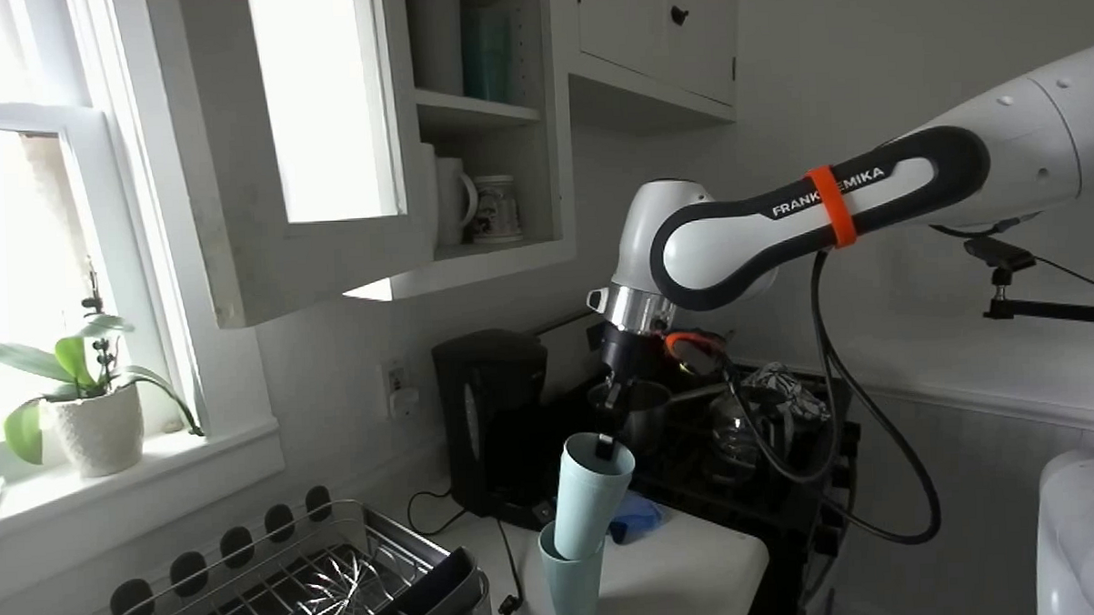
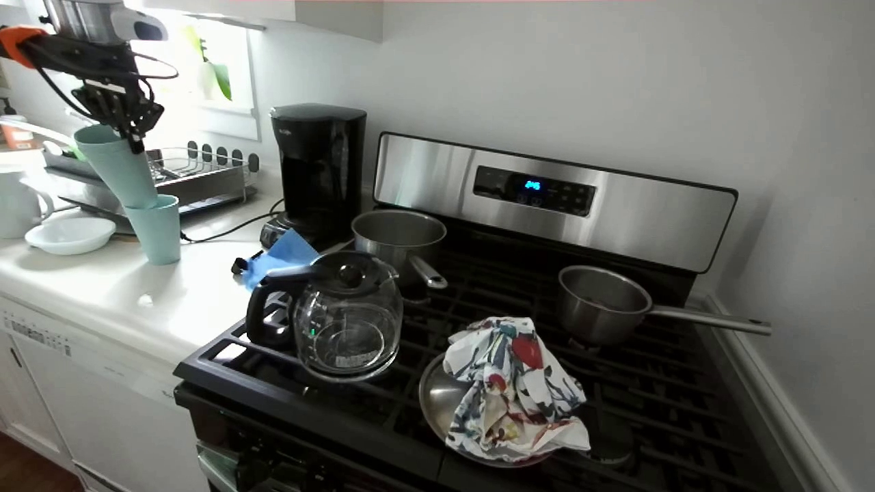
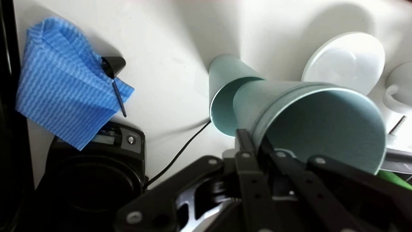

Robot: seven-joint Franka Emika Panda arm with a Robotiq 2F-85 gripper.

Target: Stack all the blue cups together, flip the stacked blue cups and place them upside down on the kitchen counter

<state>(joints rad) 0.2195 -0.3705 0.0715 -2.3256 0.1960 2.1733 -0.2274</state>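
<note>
My gripper (image 1: 608,446) is shut on the rim of a pale blue cup (image 1: 590,497), one finger inside and one outside, also seen in the wrist view (image 3: 253,138). The held cup (image 3: 322,125) shows a second edge below its rim, so it looks like nested cups; how many I cannot tell. It is tilted, mouth up, with its base at the mouth of a lower blue cup (image 1: 573,589). How deep it sits is unclear. The lower cup (image 2: 156,232) stands upright on the white kitchen counter (image 2: 205,287). The held cup (image 2: 119,167) leans away from the stove.
A wire dish rack (image 1: 401,554), white bowl (image 2: 68,236) and white mug (image 2: 17,205) stand near the cups. A black coffee maker (image 1: 478,419), its cord and a blue cloth (image 3: 64,74) lie toward the stove. A glass carafe (image 2: 348,314) stands on the stove. A cabinet door (image 1: 309,261) hangs open above.
</note>
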